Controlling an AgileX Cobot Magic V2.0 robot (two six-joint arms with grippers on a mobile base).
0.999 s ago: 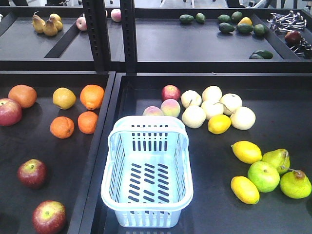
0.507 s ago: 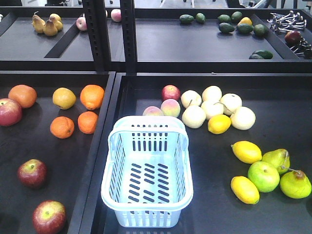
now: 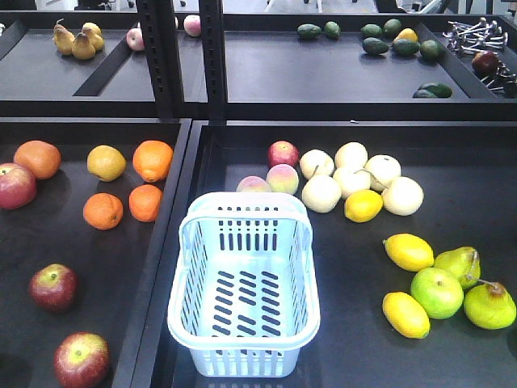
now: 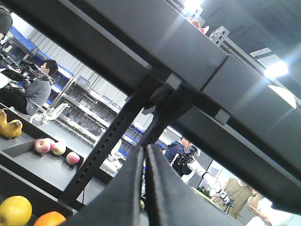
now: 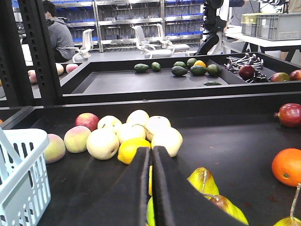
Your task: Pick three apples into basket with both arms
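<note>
- Exterior front-facing view: basket (image 3: 242, 358) stands upright and empty in the right tray (image 3: 355, 283), close to the tray's left wall; handle loop lies down at the far rim, leaving the mouth open; judged to be set between the two fruit groups so either arm can reach it
- Apples, left tray (image 3: 48, 242): nearest apple (image 3: 81, 359), middle apple (image 3: 53, 287) and far-left apple (image 3: 14, 185) lie loose and well apart; all are separated from the basket by the tray wall
- Fourth apple (image 3: 283, 153): right tray, beyond the basket, just behind the peaches (image 3: 283, 179)
- No apple is in the basket; task judged not yet begun
- Left gripper (image 4: 145, 149): fingers pressed together, pinching nothing; aimed upward at the shelf upright (image 4: 113, 141), well clear of the fruit; judged a parked pose
- Right gripper (image 5: 151, 150): fingers pressed together, nothing between them; low over the right tray, facing the pale pears (image 5: 127, 134); basket corner shows at the left of its view
- Neither arm shows in the front view
- Writing: no brand, label or lettering legible in any view
</note>
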